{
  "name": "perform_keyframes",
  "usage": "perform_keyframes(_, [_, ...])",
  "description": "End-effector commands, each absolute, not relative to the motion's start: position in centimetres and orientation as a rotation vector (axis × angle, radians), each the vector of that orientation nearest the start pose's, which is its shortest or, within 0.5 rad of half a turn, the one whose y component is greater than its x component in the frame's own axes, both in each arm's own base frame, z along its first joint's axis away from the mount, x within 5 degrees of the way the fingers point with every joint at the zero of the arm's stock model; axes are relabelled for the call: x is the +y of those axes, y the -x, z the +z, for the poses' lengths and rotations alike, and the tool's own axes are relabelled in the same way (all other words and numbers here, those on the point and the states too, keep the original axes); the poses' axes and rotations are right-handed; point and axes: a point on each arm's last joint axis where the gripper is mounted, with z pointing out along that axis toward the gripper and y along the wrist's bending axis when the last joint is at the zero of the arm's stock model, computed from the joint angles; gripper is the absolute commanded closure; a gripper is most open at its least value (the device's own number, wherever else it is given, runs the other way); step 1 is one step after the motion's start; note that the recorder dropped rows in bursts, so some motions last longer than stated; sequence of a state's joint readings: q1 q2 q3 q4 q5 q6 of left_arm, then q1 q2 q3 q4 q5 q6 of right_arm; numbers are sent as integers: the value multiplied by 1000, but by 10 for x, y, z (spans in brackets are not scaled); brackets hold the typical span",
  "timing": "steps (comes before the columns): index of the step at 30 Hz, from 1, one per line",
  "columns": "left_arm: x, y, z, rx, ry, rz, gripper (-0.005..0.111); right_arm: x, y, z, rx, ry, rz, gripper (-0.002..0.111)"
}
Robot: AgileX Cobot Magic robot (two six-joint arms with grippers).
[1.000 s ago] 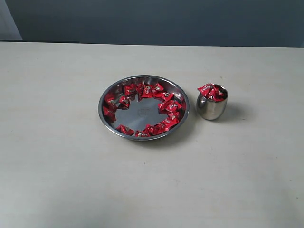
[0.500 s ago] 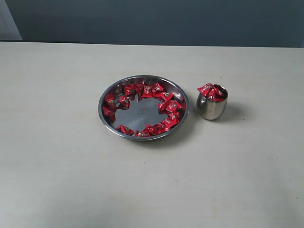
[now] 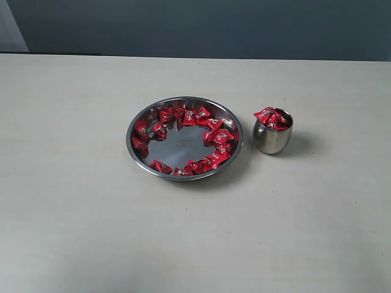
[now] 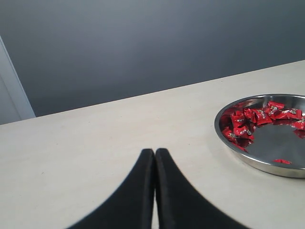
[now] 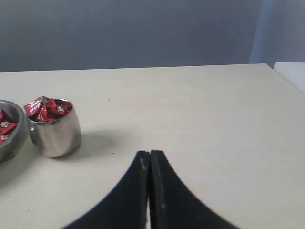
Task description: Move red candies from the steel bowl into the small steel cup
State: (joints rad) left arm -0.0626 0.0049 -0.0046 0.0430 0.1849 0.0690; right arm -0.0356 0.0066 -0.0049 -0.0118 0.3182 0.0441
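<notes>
While both arms sit low and level over the matte cream table (image 3: 73, 213), the left claw (image 4: 154, 152) and right claw (image 5: 149, 154) are each clenched on nothing, smooth black tapered fingers pressed flat together. At the table's centre lies the steel bowl (image 3: 177, 149), wide, shallow and mirror-bottomed. The small steel cup (image 3: 272, 140), polished and egg-sided, stands just beside it at 3 o'clock. Crinkly red candies (image 3: 214, 137) ring the bowl's floor and heap above the cup's rim.

Glossy red candies (image 3: 189, 117) (pale specks, perhaps); silver steel bowl (image 3: 174, 151).
</notes>
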Motion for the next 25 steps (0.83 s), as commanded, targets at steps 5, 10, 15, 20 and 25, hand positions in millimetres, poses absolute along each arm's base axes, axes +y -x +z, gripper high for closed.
perform_keyframes(5, [-3, -56, 197, 1657, -136, 41, 105, -2, -54, 185, 1795, -63, -10, 108])
perform_keyframes(10, [-3, -56, 197, 1657, -136, 41, 105, -2, -54, 185, 1795, -63, -10, 108])
perform_keyframes(15, [-3, -56, 197, 1657, -136, 41, 105, -2, -54, 185, 1795, -63, -10, 108])
perform_keyframes(20, [-3, -56, 197, 1657, -136, 41, 105, -2, -54, 185, 1795, -63, -10, 108])
perform_keyframes(25, [-3, -56, 197, 1657, -136, 41, 105, -2, -54, 185, 1794, -77, 8, 108])
